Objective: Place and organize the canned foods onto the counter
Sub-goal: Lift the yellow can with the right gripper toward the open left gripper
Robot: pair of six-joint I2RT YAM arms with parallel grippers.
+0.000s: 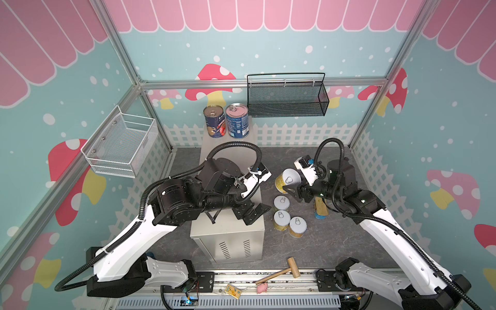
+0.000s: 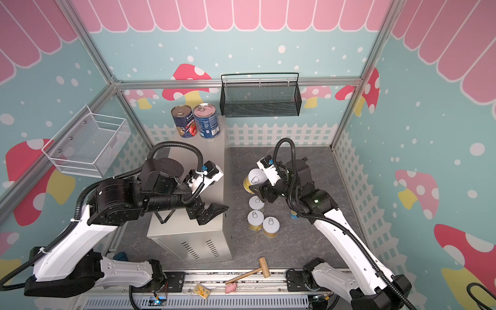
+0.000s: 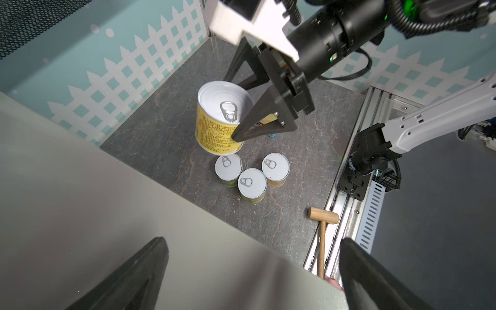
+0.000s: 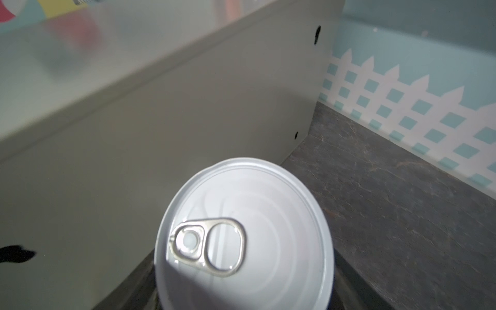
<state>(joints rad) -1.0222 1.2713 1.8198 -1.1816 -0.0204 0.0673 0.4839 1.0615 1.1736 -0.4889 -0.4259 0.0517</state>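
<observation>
Presently the right gripper [image 3: 230, 108] was clamped on one short yellow can [image 3: 214, 131], jaws across the label wall. The can was aloft and tipped, lid leaning away from the counter [image 1: 228, 230]. The counter's side wall stood just ahead of the gripper; whether the can's base cleared the top I could not tell. Directly under the gripper were three more short yellow cans [image 1: 281, 218], upright and bunched on the dark slab [image 1: 335, 241]. The SPAM tin [image 1: 321, 209] sat just behind the gripper's wrist, half hidden. The left gripper [image 1: 258, 214] was spread wide, holding nothing, poised over the counter top at the edge facing the right gripper. Two tall blue cans [image 1: 237, 122] stood well beyond it, at the far end.

Risks, as judged:
- The tilted can could swivel or slip in the grip — a drop would scatter the three beneath.
- A low carry could clip the counter's rim.
- Set down canted, the can might topple and roll.
- The left gripper sat in the likely path — contact if neither yielded.
</observation>
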